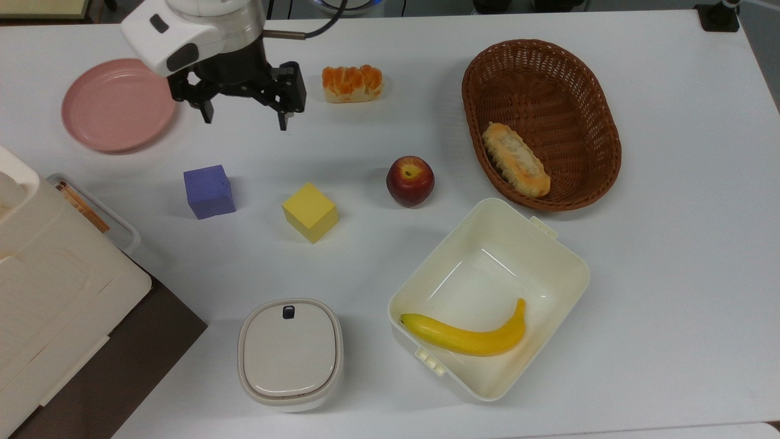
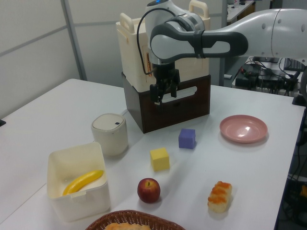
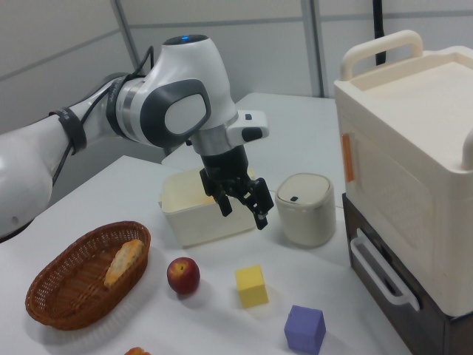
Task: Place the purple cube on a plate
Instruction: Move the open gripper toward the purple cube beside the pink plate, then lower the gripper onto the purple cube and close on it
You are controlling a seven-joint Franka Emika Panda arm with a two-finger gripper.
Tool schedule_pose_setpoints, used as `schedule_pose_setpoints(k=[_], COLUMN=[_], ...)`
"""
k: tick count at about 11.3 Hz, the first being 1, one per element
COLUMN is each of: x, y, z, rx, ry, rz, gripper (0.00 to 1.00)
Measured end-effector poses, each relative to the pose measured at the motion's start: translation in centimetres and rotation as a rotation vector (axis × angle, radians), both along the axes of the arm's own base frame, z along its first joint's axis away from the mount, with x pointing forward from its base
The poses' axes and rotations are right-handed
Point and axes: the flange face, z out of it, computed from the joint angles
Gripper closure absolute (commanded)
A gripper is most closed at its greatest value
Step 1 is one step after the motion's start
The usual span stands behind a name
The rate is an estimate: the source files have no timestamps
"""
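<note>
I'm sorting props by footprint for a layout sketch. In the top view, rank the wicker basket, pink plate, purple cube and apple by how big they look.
Largest to smallest in the top view:
1. wicker basket
2. pink plate
3. purple cube and apple: these two look much alike, so I would not rank them.
</note>
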Motion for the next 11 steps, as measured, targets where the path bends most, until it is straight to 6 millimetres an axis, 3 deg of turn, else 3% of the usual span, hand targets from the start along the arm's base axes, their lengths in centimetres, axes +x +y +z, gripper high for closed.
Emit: schedule_pose_setpoints(k=[8, 11], x=[0.0, -0.5], y=[0.5, -1.3], z=[-1.1, -2.9], rx=[-0.025, -0.025], ry=[0.029, 0.073], rz=[0.050, 0.078], gripper=[0.00, 0.00])
